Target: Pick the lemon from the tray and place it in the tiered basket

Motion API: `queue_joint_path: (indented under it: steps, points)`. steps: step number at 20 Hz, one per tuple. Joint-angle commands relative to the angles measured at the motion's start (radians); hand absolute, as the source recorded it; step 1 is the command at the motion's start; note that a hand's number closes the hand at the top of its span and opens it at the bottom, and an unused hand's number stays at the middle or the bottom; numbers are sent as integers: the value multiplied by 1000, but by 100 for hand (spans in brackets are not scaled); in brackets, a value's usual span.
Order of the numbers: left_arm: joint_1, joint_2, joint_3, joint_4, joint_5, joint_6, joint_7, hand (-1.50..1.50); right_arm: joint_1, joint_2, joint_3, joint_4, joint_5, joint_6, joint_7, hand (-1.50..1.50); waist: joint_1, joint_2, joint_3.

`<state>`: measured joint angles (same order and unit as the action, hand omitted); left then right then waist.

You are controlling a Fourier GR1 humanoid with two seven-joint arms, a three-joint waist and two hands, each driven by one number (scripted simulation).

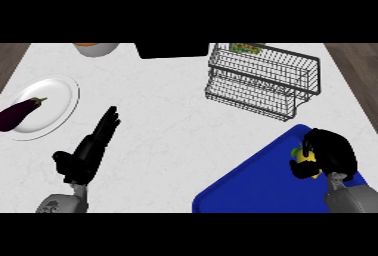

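The yellow lemon (pixel 308 158) lies on the blue tray (pixel 251 185) at the lower right, mostly hidden under my right hand (pixel 328 152), whose fingers and thumb curl round it. Only a small yellow patch shows between the black fingers. The wire tiered basket (pixel 262 80) stands at the back right of the counter, above the tray. My left hand (pixel 88 150) rests open at the lower left with its fingers straight, pointing up and to the right, holding nothing.
A white plate (pixel 59 95) with a dark purple eggplant (pixel 18 114) sits at the left edge. An orange-filled bowl (pixel 96 48) and a black object (pixel 173 50) stand along the back edge. White marble counter lies between plate and tray.
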<state>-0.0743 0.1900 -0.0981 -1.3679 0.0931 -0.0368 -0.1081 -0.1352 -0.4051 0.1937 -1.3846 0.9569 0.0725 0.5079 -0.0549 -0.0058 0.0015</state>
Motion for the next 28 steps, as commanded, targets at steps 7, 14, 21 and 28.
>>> queue_joint_path:
  steps: [7, 14, 21, 28]
  points:
    - [12, -27, -27, -25, -18, 14, 9, 0, 98, -183, -473, -58, -519, -9, -401, 150, 9, -5, 1]
    - [-35, -33, -17, 20, -33, 6, 14, 0, 82, -269, -613, -275, -670, 120, -381, 150, 41, 3, -2]
    - [-111, -79, -21, 99, -59, 17, -2, 0, -208, -288, -556, -339, -735, 190, -14, 150, 60, 8, -3]
    - [-53, -85, -40, 74, -75, -8, -36, 0, -534, -270, -410, -124, -663, 165, 103, 150, 75, 10, -2]
